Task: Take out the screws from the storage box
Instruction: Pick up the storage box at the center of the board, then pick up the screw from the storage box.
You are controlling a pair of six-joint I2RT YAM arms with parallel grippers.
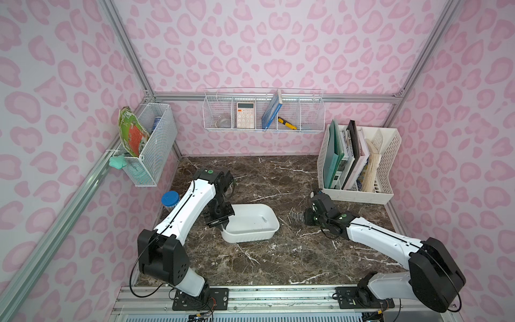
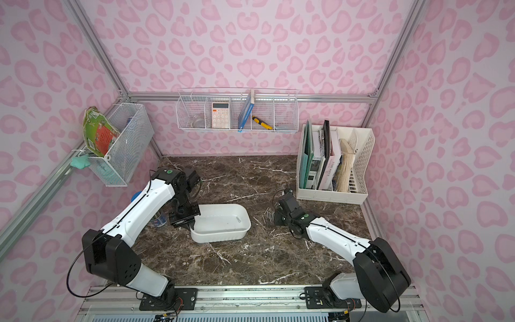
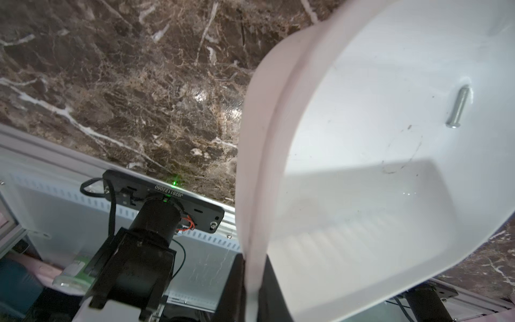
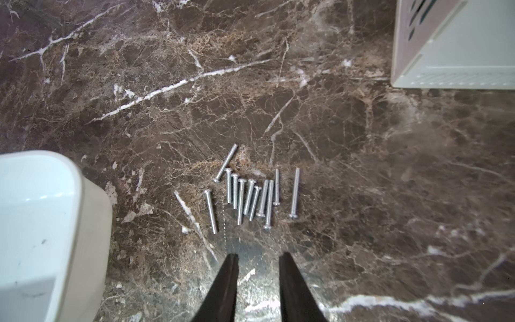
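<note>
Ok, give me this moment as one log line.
left tool: shut on storage box rim | right tool: open, empty, by screw pile outside box | inside box: one screw | step: last screw not yet out

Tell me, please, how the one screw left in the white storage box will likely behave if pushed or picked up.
The screw, round-shanked on the smooth floor of the storage box, would probably roll or skid when nudged. It looks like stiff metal, so bending seems unlikely. Thin and lying flat, it may slip from a pinch.
</note>
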